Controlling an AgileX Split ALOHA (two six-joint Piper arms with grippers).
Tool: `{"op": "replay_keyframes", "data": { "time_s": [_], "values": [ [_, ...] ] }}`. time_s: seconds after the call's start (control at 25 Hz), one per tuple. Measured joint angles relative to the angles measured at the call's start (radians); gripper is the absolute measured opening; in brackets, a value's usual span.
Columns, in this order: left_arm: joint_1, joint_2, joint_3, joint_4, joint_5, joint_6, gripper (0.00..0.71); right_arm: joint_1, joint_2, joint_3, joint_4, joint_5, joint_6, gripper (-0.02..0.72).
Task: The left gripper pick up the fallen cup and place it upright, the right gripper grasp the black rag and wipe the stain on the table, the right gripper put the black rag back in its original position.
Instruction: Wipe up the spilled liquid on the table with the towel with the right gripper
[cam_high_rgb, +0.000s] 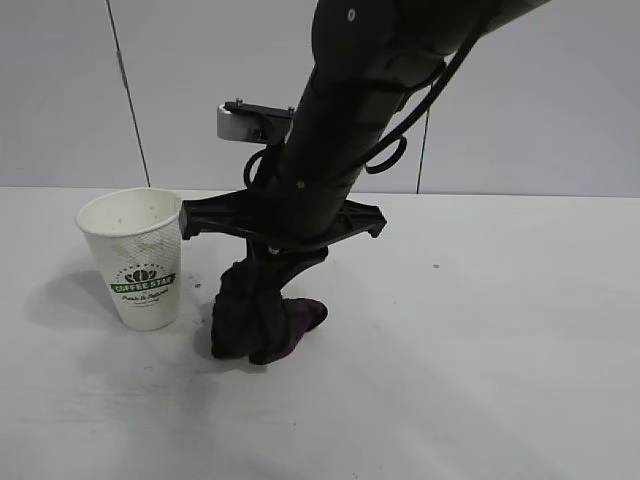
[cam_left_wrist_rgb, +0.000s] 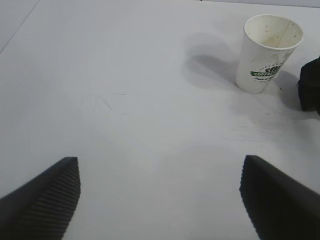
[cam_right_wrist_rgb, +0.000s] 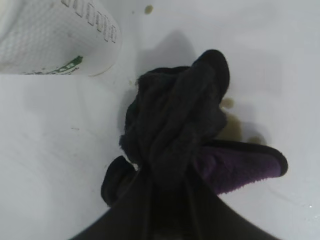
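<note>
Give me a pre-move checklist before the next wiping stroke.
1. Cup upright beside the wiping area: ok.
2. Black rag clamped in the right hand: ok.
3. Rag touching the table: ok.
4. Stain gone: not ok, brown blotches show beside the rag.
5. Left hand open, empty, apart from the cup: ok.
6. Gap between rag and cup enough for a stroke: cannot tell.

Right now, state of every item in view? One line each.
White paper coffee cup with green band: upright on the table, empty apart from brown specks inside.
Bunched black rag with purplish side: clamped in the right pincer, pressed onto the table.
Light-brown coffee stain: partly showing beside the rag.
Left pincer: open, empty, apart from the cup.
White matte table: faint smears near the cup.
</note>
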Motion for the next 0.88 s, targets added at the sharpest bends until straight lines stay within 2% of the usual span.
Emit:
{"op": "replay_keyframes", "data": {
  "time_s": [0.32,0.48,0.56,0.64,0.76,0.8,0.88],
  "values": [
    [0.0,0.0,0.0,0.0,0.0,0.0,0.624,0.011,0.066,0.001,-0.05,-0.081,0.03,0.071],
    [0.0,0.0,0.0,0.0,0.0,0.0,0.624,0.008,0.066,0.001,-0.132,-0.083,0.053,0.071],
    [0.0,0.0,0.0,0.0,0.0,0.0,0.624,-0.007,0.066,0.001,-0.207,-0.044,0.094,0.071],
    [0.0,0.0,0.0,0.0,0.0,0.0,0.624,-0.035,0.066,0.001,-0.307,0.007,0.155,0.071],
    [0.0,0.0,0.0,0.0,0.0,0.0,0.624,-0.098,0.064,0.0,-0.434,0.104,0.234,0.071],
    [0.0,0.0,0.0,0.0,0.0,0.0,0.624,-0.115,0.059,0.0,-0.458,0.145,0.243,0.071],
    [0.0,0.0,0.0,0.0,0.0,0.0,0.624,-0.144,0.046,0.0,-0.461,0.229,0.225,0.071]
  ]
}}
